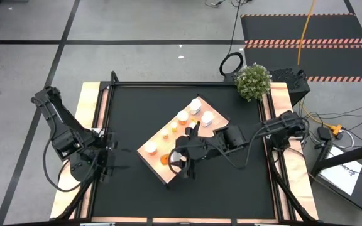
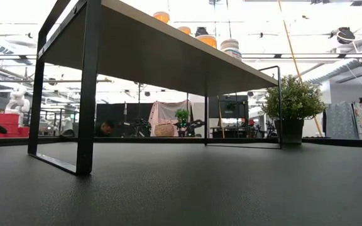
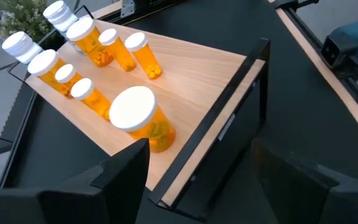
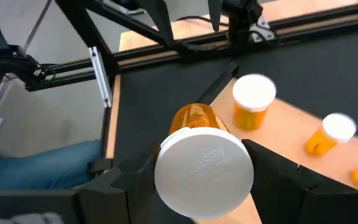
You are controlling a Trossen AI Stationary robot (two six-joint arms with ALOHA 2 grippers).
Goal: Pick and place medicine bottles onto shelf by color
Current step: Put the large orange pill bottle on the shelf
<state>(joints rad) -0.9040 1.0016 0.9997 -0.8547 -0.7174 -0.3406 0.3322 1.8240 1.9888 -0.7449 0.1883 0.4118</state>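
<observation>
Right pincer (image 4: 204, 171) around orange bottle (image 4: 202, 163)

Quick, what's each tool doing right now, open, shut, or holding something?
Left tool: open, empty, near the shelf edge.
Right tool: shut on an orange bottle with a white cap, over the shelf.

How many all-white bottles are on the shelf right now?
2: one white bottle and a second white bottle, side by side at the shelf's end nearest the potted plant, beyond the orange bottles. Others may be hidden.
</observation>
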